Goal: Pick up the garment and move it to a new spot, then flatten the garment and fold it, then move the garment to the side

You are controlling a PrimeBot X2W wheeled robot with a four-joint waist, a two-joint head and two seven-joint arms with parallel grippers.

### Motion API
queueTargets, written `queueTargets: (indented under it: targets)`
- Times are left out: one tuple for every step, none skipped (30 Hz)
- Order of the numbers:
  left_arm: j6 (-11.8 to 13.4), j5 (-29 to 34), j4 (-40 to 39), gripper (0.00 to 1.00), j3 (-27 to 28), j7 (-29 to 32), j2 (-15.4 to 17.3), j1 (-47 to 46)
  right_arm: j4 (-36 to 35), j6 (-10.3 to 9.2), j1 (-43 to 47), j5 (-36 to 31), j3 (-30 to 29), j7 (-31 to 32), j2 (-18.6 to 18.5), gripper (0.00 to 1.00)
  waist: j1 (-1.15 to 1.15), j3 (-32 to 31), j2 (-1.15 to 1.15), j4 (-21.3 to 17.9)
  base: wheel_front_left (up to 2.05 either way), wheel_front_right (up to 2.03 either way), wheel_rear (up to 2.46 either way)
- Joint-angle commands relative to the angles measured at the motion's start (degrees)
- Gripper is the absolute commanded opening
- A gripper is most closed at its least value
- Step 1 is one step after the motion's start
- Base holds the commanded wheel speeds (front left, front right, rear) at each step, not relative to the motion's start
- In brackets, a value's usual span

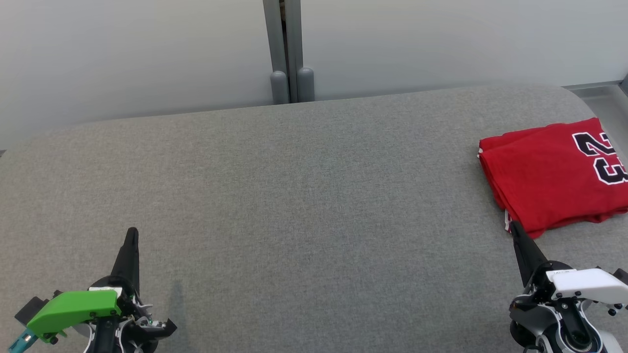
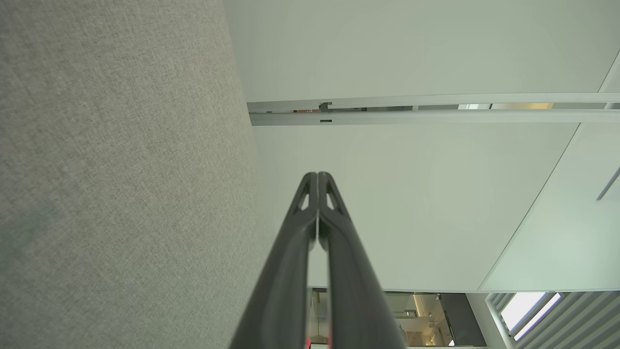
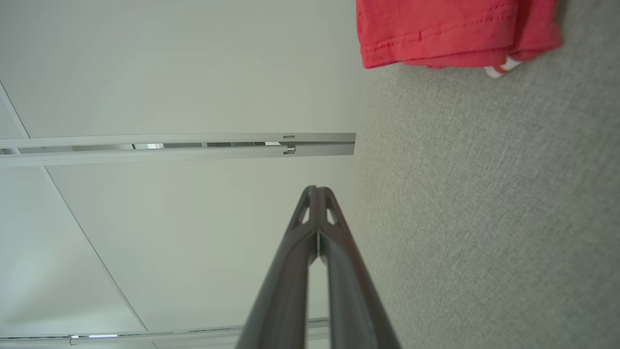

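The garment (image 1: 554, 171) is a red jersey with a black and white number, folded into a neat rectangle at the far right of the grey surface (image 1: 294, 196). Its hem (image 3: 450, 34) shows at the upper right of the right wrist view. My right gripper (image 1: 516, 228) hovers just in front of the garment's near corner, apart from it, fingers pressed together and holding nothing; the shut tips (image 3: 317, 190) show the same. My left gripper (image 1: 132, 231) stands at the lower left, far from the garment, shut and holding nothing, its tips (image 2: 317, 175) touching.
A pale wall with a grey vertical post (image 1: 289, 54) rises behind the surface's far edge. The surface's rounded right end (image 1: 584, 100) lies just beyond the garment. Bare grey fabric stretches between the two grippers.
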Motion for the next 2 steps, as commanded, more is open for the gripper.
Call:
queueTargets:
  targets:
    - [-0.3, -0.3, -0.1, 0.0, 0.1, 0.2, 0.3, -0.6, -0.2, -0.04, -0.5, 0.2, -0.1, 0.1, -0.3, 0.0, 0.0, 0.0, 0.0, 0.0, 0.0, 0.0, 0.0]
    - [-0.3, -0.3, -0.1, 0.0, 0.1, 0.2, 0.3, -0.6, -0.2, -0.04, -0.5, 0.2, -0.1, 0.1, -0.3, 0.0, 0.0, 0.0, 0.0, 0.0, 0.0, 0.0, 0.0]
